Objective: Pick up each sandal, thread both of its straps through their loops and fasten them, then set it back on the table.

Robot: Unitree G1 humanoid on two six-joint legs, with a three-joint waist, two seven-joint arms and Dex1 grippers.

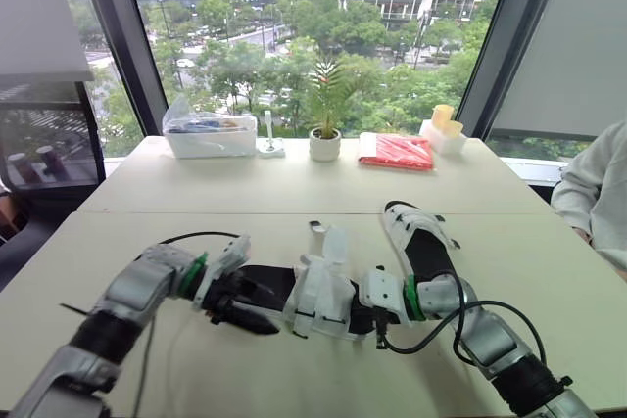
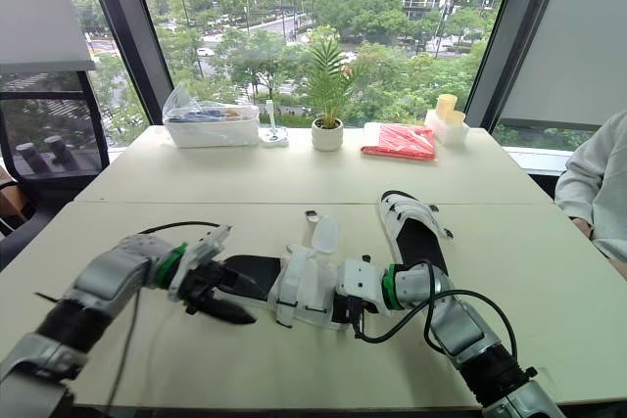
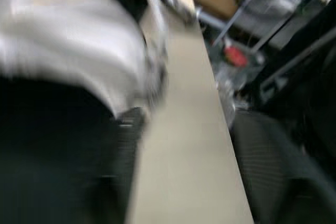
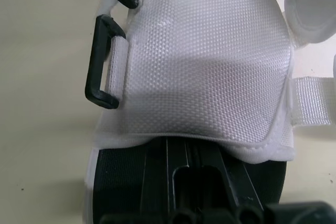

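Near sandal: on the tabletop, lying between the two pincers, white upper facing up, one strap flap standing upright.
Far sandal: flat on the tabletop just beyond the right arm, black footbed up.
Left pincer: at the near sandal's black sole end; released or clenched, cannot tell.
Right pincer: clamped on the near sandal's opposite end.
Loops: black, at the edge of the white upper.

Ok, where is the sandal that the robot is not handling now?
In the left eye view the free sandal lies on the table, on the robot's right, close beside the handled sandal and farther from the robot.
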